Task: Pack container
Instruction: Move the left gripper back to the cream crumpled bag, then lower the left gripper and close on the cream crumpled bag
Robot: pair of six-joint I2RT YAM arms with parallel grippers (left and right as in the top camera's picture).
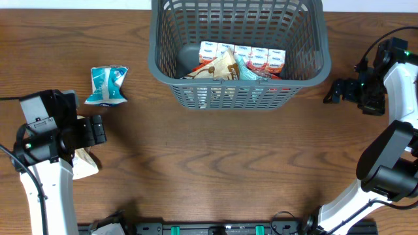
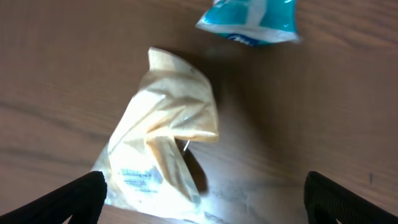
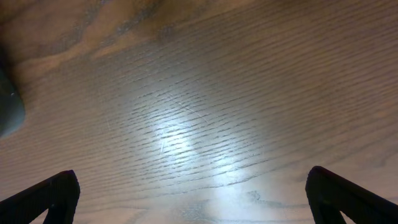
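Note:
The dark grey basket stands at the back middle of the table and holds several snack packets and small cartons. My left gripper is open, high at the left, above a crumpled tan packet, which also shows in the overhead view. A blue-and-white packet lies beyond it, seen in the left wrist view too. My right gripper is open and empty over bare wood, right of the basket.
The table is dark brown wood. The basket's corner shows as a grey blur at the left edge of the right wrist view. The arm bases stand along the front edge.

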